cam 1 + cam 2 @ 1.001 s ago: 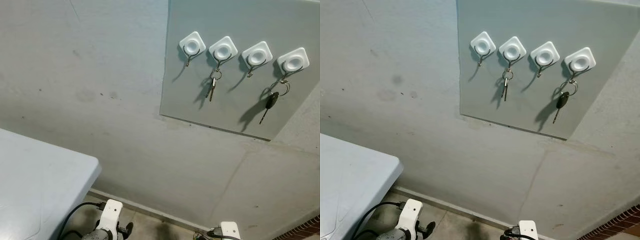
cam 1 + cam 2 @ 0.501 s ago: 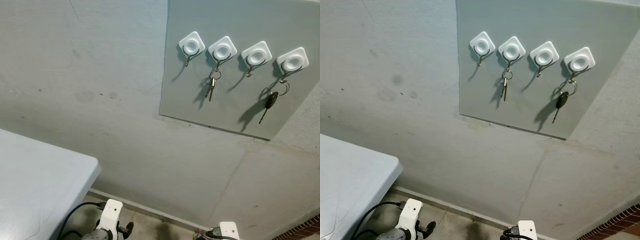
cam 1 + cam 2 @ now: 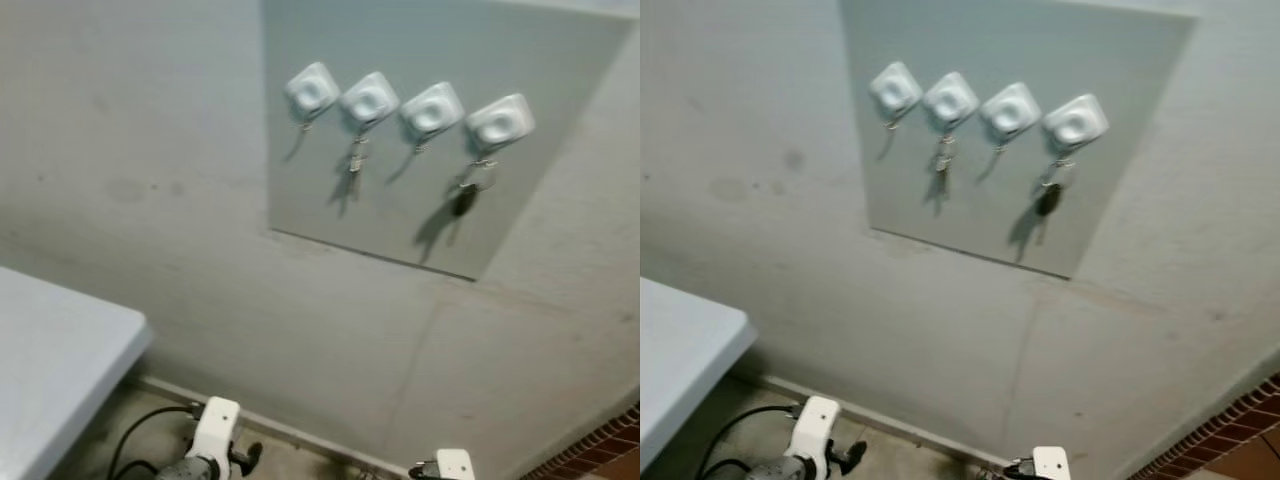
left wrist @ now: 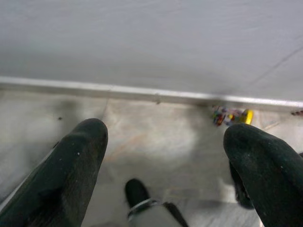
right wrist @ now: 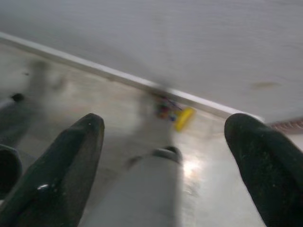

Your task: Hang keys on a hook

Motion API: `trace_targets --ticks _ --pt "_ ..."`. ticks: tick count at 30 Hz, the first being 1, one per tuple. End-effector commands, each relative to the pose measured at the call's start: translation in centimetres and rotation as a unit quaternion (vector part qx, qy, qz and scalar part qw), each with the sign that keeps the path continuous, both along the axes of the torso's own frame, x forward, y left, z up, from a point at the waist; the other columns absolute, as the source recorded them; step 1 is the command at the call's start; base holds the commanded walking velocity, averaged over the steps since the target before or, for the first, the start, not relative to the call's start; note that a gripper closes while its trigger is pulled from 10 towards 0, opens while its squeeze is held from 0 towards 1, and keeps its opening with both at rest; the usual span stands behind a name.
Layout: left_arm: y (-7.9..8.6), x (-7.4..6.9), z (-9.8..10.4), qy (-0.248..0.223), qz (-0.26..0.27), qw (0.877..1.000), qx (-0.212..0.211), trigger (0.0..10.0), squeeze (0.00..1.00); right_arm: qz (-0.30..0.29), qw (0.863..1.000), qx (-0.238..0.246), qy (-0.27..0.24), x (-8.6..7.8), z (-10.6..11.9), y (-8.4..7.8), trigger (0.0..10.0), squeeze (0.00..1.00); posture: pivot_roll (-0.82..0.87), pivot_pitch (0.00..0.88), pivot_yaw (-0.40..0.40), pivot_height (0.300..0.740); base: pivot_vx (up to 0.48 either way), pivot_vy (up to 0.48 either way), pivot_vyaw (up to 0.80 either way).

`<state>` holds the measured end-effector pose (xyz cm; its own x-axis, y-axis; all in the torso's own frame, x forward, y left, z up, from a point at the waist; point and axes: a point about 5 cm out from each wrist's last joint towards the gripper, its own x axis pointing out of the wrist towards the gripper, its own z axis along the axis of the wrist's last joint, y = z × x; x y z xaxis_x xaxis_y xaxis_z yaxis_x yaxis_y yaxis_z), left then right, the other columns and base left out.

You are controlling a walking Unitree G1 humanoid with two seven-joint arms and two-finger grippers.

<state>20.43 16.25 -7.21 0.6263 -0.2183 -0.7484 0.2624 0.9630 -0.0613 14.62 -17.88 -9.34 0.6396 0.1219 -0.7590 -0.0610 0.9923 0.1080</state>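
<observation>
Two sets of keys [image 3: 462, 196] hang from the second and fourth white hooks [image 3: 370, 98] on the grey wall panel [image 3: 520, 190]. Left gripper [image 4: 165, 156] and right gripper [image 5: 165, 156] hang low over the floor [image 4: 151, 137], jaws spread, holding nothing.

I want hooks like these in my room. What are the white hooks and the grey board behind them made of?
The four hooks look like glossy white plastic pads, rounded and shiny, each with a thin wire hook that seems metal, though blur leaves that open. The board looks like a smooth, matte grey sheet, maybe painted metal or plastic; its flat, even surface differs from the rougher wall.
</observation>
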Motion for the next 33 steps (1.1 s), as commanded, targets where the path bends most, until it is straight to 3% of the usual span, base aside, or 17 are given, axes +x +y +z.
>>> trace_targets --ticks 1,19,33 --pt "-0.63 0.25 0.1 -0.003 -0.009 1.0 -0.002 10.0 0.0 -0.003 1.0 -0.008 0.003 -0.13 0.01 -0.64 10.0 0.0 0.0 0.0 -0.026 0.74 0.0 -0.349 0.0" --pt "-0.25 -0.06 -0.11 0.004 0.005 1.0 0.007 10.0 0.0 0.029 0.999 -0.036 0.005 -0.33 -0.03 -0.86 10.0 0.0 0.01 0.0 -0.031 0.74 0.0 -0.019 0.0" --pt "-0.1 -0.47 -0.32 0.009 0.004 1.0 0.011 10.0 0.0 0.035 0.998 -0.043 0.009 -0.56 -0.14 -0.77 10.0 0.0 0.01 0.0 -0.029 0.74 0.0 0.0 0.78"
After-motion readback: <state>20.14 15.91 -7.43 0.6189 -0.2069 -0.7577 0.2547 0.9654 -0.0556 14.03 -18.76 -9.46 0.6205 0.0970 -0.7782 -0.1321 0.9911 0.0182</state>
